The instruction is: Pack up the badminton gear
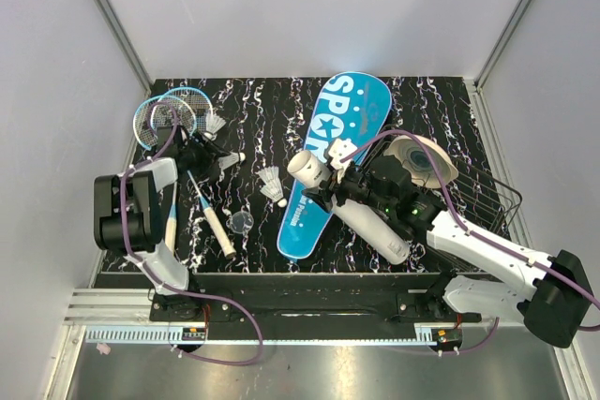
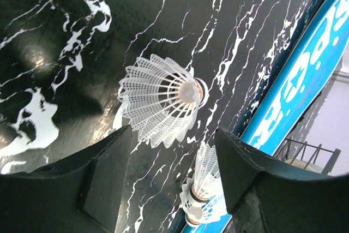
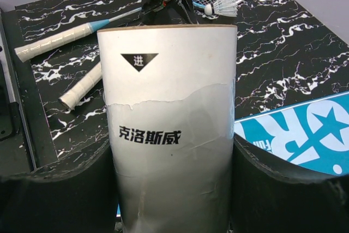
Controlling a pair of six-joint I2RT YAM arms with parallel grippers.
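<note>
The left gripper [image 2: 172, 140] is closing over a shuttlecock [image 2: 161, 99] lying on the marbled table [image 2: 71, 31], with nothing gripped. The white tube [image 3: 169, 91] is clamped by the right gripper [image 3: 173, 154], just beside the blue cover [image 3: 305, 135]. Two rackets [image 1: 173, 117] are laid at the far left.

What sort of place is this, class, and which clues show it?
Probably a robot lab test cell: a left arm and right arm mounted on a metal frame in front of a black marbled table, plain grey wall panels round it, with rackets, a white tube and a blue cover as props.
</note>
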